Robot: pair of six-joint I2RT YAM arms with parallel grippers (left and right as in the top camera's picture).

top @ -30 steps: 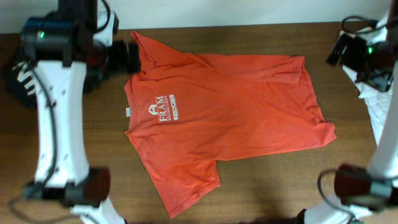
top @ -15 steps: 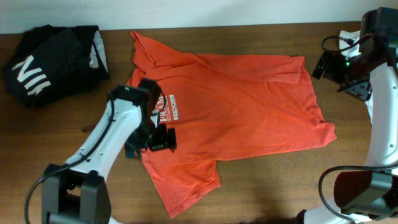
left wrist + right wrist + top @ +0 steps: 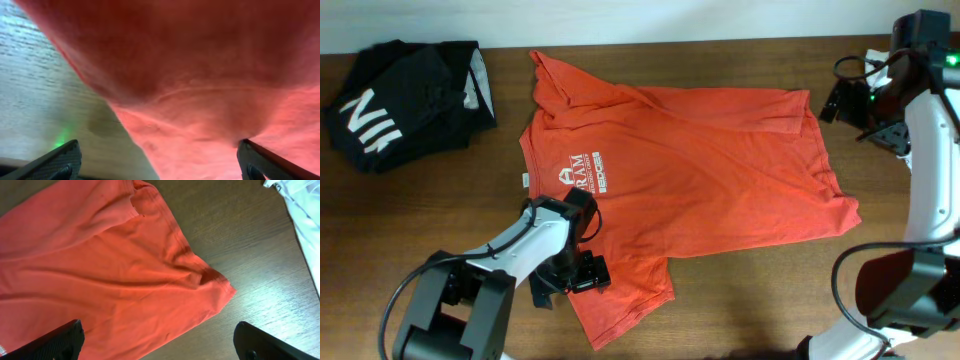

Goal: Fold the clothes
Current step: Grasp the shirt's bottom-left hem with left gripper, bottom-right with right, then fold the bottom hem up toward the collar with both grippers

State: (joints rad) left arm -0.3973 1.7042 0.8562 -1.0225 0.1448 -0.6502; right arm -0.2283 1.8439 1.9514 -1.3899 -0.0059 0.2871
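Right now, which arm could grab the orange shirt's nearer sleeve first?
Left, probably. The left pincer, open, is down at that sleeve of the orange shirt, cloth filling its camera. The right pincer, also open, is far off by the hem.

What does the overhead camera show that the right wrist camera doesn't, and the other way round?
Only overhead: the black garment in the table's far left corner, the white print on the orange T-shirt, and the left gripper over its sleeve. Only right wrist: a clear view of the white garment, apart from the shirt's corner. Both: the T-shirt spread on the wooden table.
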